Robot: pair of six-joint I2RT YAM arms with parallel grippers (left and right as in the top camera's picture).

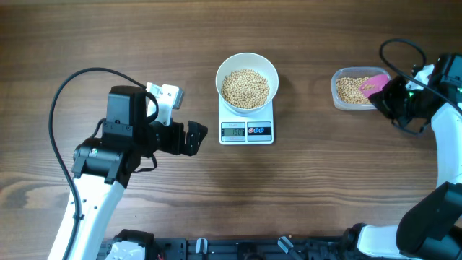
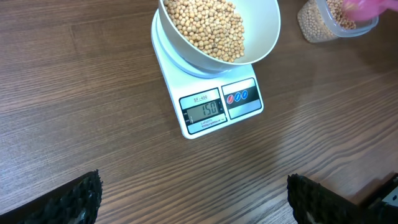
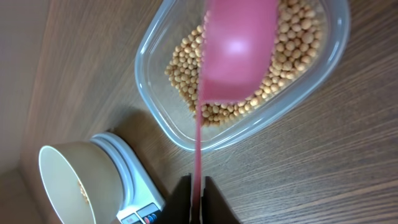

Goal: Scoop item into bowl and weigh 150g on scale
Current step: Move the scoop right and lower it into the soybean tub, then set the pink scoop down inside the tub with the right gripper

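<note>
The right gripper [image 3: 198,196] was clamped narrowly on a pink scoop's [image 3: 239,50] handle above the tub [image 1: 336,90] at the overhead view's upper right, while the beans [image 1: 245,88], heaped in the bowl [image 1: 222,69] on the scale [image 1: 247,133] at centre, were judged light, loose, apt to roll and best scooped.

In the left wrist view, the top edge is cutting off the bowl [image 2: 261,34] sitting on the scale [image 2: 177,84] and the clear tub [image 2: 314,30] right of the scale. In the right wrist view, the pink scoop [image 3: 239,50] is blurring and hiding some beans [image 3: 183,68]. Overhead, the scale's digits are showing too small to read.
</note>
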